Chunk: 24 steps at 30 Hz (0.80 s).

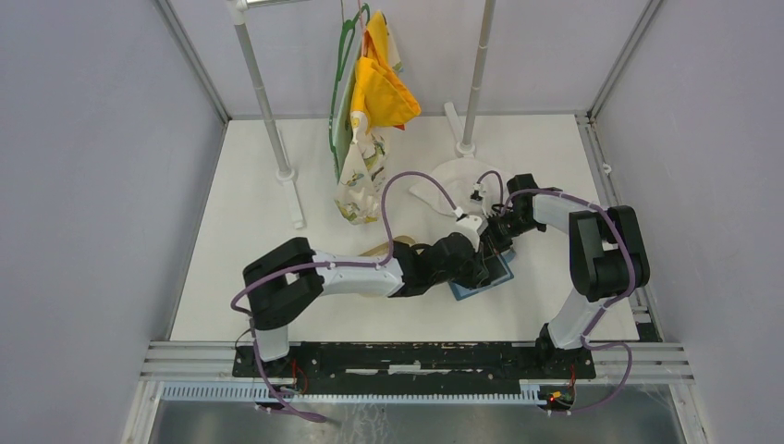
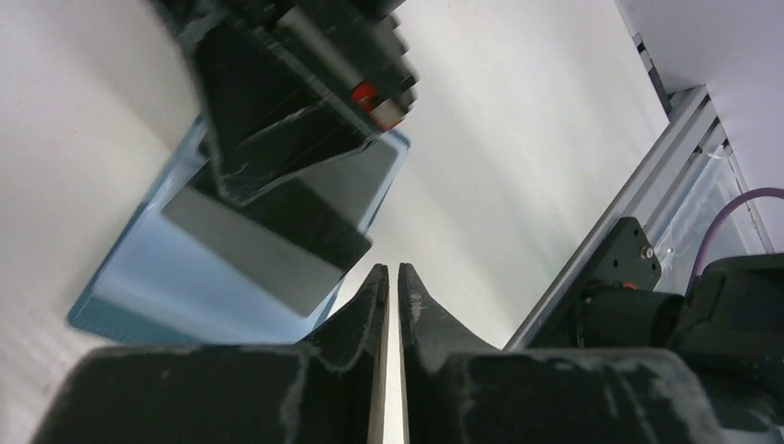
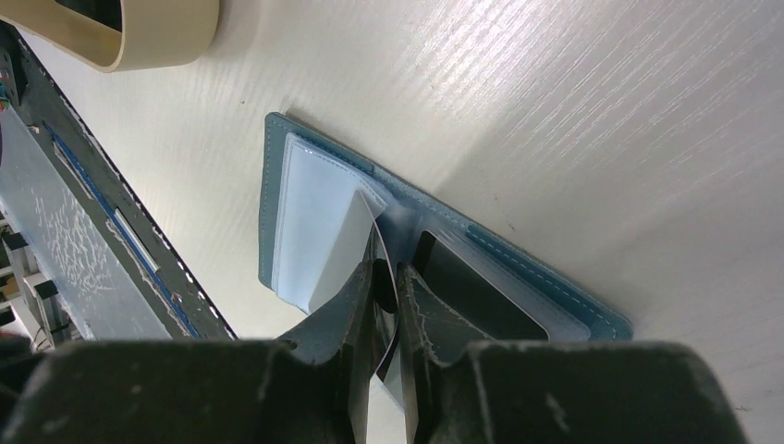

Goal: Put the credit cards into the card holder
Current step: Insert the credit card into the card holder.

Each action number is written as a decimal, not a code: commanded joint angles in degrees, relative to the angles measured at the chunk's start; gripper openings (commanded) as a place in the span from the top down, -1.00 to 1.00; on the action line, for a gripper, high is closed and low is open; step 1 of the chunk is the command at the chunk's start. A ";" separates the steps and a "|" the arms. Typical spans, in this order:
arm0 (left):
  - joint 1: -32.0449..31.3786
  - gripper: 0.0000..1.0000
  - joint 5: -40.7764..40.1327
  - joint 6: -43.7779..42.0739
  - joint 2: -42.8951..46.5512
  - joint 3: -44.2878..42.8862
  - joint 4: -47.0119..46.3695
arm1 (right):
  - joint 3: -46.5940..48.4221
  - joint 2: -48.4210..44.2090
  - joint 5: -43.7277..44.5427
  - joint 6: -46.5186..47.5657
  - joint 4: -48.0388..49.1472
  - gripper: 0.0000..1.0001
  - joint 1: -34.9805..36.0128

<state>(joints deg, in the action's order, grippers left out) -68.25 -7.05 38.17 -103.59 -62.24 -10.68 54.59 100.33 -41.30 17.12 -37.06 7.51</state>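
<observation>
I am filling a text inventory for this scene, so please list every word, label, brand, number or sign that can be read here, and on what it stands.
None can be read. The card holder shows only a plain blue cover and clear sleeves. The credit card in the right end effector looks dark and blank. The print on the hanging cloth is too small to tell.

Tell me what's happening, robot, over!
Right end effector pinching credit card over open card holder. Left end effector nearly shut, empty. Nothing blocking.
</observation>
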 commanded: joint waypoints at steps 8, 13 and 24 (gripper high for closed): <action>-2.74 0.79 -8.63 3.38 -12.82 -18.66 10.37 | -0.27 0.65 5.48 1.38 2.76 0.61 0.43; -2.80 0.79 -12.34 2.35 -15.09 -22.22 14.60 | -0.29 0.73 5.36 1.24 2.96 0.61 0.43; -2.81 0.61 -17.52 1.36 -20.19 -27.53 16.71 | -0.27 0.96 5.26 1.33 3.00 0.59 0.47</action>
<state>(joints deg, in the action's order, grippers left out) -70.91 -19.40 39.20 -122.37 -86.08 5.17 54.59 100.33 -41.34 16.86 -36.77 7.53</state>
